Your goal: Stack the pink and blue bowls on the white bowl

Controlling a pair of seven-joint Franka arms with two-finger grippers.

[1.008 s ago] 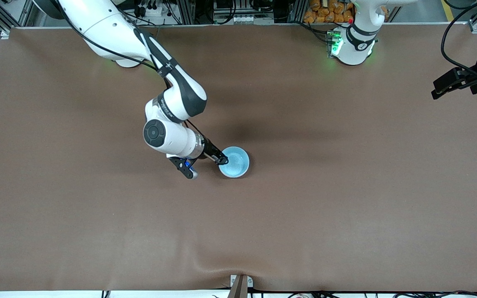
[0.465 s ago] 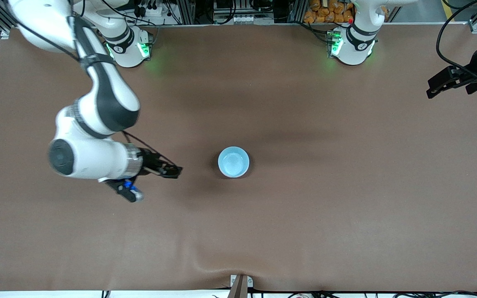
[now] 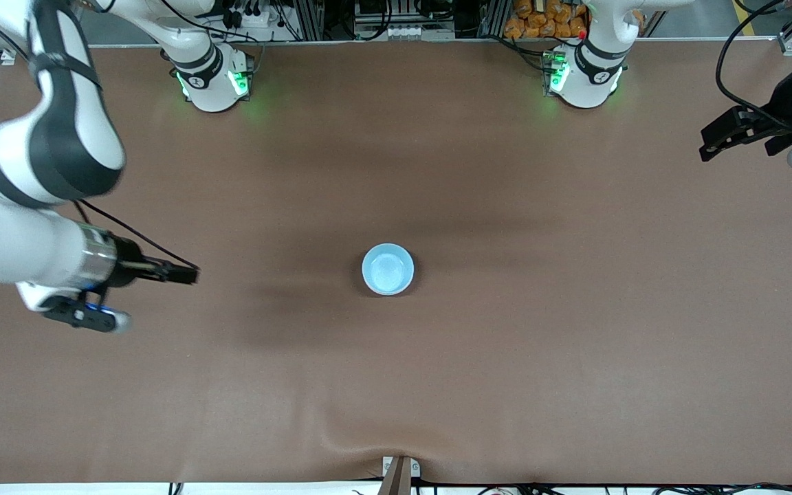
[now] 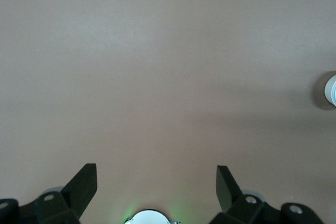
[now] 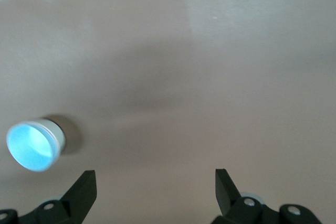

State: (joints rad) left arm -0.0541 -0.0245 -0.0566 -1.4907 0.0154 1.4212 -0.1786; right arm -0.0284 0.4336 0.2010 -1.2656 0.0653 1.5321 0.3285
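Note:
The blue bowl (image 3: 388, 269) stands upright in the middle of the brown table, free of both grippers. In the right wrist view the blue bowl (image 5: 32, 145) shows a sky-blue inside and a pale whitish outer wall. I cannot tell whether that wall belongs to the white bowl. The pink bowl is hidden. My right gripper (image 3: 188, 275) hangs open and empty over the table toward the right arm's end, its fingers (image 5: 84, 187) wide apart. My left gripper (image 3: 711, 141) waits open and empty over the left arm's end of the table. Only the bowl's edge (image 4: 332, 90) shows in the left wrist view.
The brown cloth (image 3: 575, 330) covers the whole table and bulges in a fold (image 3: 361, 436) near the front edge, above a small clamp (image 3: 399, 471). The arm bases (image 3: 210, 79) (image 3: 585, 75) stand with green lights along the table's edge farthest from the front camera.
My right gripper has let go of the blue bowl's rim and swung away toward the right arm's end of the table. The bowl stayed in place. The left gripper barely shifted.

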